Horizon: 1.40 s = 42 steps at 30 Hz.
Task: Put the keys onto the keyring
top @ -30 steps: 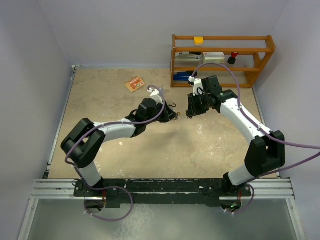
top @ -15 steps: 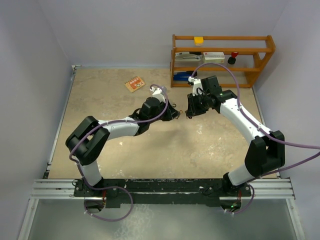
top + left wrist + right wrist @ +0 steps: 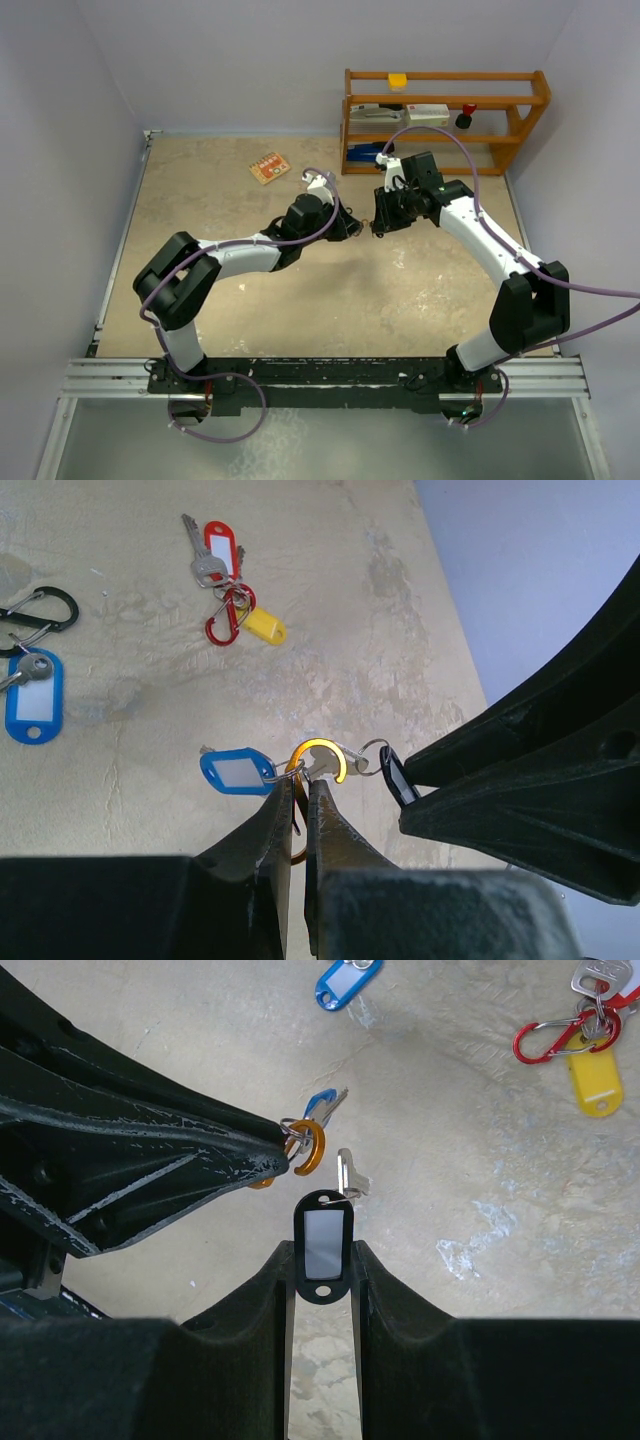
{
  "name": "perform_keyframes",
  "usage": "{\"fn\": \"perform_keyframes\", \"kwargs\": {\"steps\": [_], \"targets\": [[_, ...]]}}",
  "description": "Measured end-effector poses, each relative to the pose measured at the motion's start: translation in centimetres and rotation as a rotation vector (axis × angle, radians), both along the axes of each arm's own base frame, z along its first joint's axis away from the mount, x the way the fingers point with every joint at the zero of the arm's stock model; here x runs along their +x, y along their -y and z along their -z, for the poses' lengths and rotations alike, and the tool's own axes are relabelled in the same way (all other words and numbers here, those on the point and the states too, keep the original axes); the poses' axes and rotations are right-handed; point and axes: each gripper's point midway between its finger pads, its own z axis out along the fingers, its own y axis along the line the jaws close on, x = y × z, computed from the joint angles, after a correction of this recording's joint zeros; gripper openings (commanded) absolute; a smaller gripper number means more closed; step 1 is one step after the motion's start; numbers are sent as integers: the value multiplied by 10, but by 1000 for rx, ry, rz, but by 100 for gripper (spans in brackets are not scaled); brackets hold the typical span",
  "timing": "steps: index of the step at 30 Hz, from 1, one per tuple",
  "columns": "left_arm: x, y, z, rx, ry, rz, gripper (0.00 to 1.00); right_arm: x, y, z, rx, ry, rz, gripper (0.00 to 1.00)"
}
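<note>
Tabletop [image 3: 480, 1110], orange clip [image 3: 320, 744], black-tagged key [image 3: 322, 1235], both clamped

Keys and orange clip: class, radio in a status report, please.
Left gripper shut on orange clip, blue-tagged key hanging on it. Right gripper shut on black-tagged key, just beside the clip, not threaded. Nothing between them.

The left arm [image 3: 240, 258] and the right arm [image 3: 487, 243] have white tubular links and bulky black joints. A thin purple cable [image 3: 600, 289] loops along each. Matt black wedge-shaped fingers [image 3: 150, 1160] show pale scuffs.
</note>
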Motion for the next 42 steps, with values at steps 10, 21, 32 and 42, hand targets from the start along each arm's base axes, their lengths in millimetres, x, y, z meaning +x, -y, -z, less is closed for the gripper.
{"fn": "perform_keyframes", "kwargs": {"steps": [10, 21, 32, 42], "targets": [[0, 4, -5, -4, 8, -1, 0, -1, -2, 0, 1, 0, -4, 19], [0, 7, -5, -5, 11, 2, 0, -1, -2, 0, 1, 0, -5, 19], [-1, 11, -3, -2, 9, 6, 0, -2, -4, 0, 2, -2, -6, 19], [-2, 13, -4, -3, 11, 11, 0, -2, -5, 2, 2, -9, -6, 19]]}}
